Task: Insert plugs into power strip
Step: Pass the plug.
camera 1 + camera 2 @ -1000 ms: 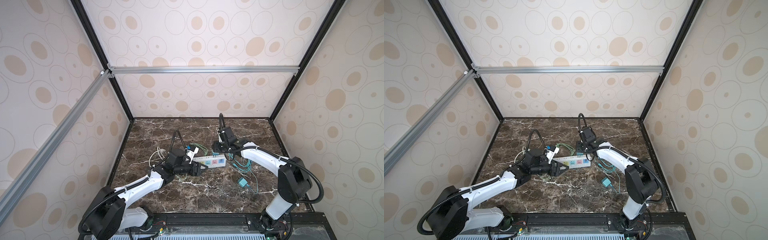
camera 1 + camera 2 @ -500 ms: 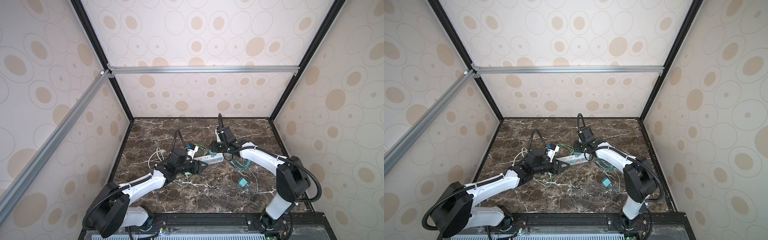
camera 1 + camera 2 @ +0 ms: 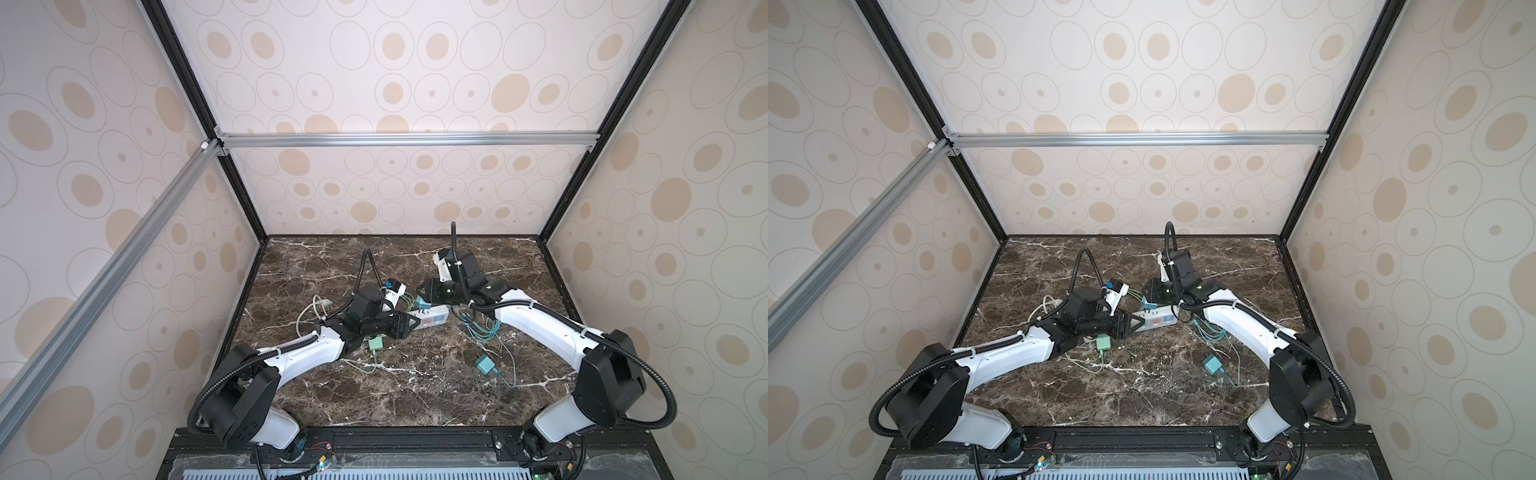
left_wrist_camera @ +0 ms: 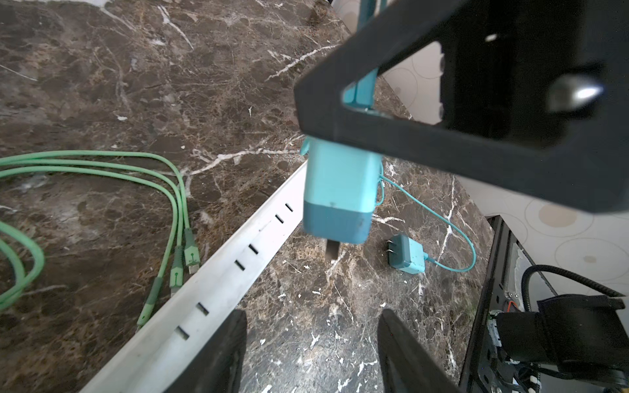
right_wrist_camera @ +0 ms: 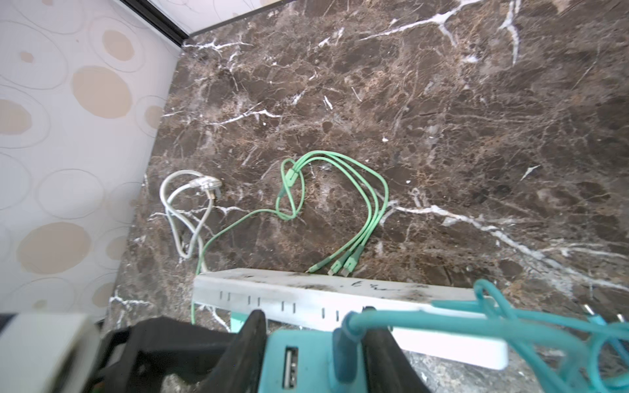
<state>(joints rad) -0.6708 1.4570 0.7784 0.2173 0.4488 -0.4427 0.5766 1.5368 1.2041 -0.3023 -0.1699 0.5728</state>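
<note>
setting: a marble table (image 3: 415, 399) boxed in by spotted walls (image 3: 395, 187) on three sides; inside it sit both arms, the power strip and three plugs.
nearest the front: the spare teal plug (image 3: 484, 365) lies on its side on the marble, on the right arm's side; its prongs are bare in the left wrist view and its thin teal cable loops back toward the strip.
mint plug (image 3: 376, 344): on the table just under the left arm's wrist, well apart from the spare teal plug; its green cable runs toward the front.
left gripper (image 4: 311, 343): low over the table at the strip's left end; jaws apart, bare marble between the fingers (image 4: 231, 347), the strip passing just beside one of them.
power strip (image 3: 430, 321): mid-table between the two grippers, long axis across the table, right end slightly farther back. pink and blue socket squares face the front in both top views, and a white side with paired slits faces the wrist cameras. it appears tipped onto a long edge.
right gripper (image 5: 313, 337): jaws clamped on the held teal plug (image 4: 340, 190), just above the strip. its usb face and cable are toward the wrist, prongs pointing down at the table, not seated in a socket.
behind the strip: a green three-headed cable (image 5: 340, 211), its tips just beside the strip's far side.
farther left: a white plug (image 5: 206, 185) with a looped thick white cord (image 5: 177, 217).
</note>
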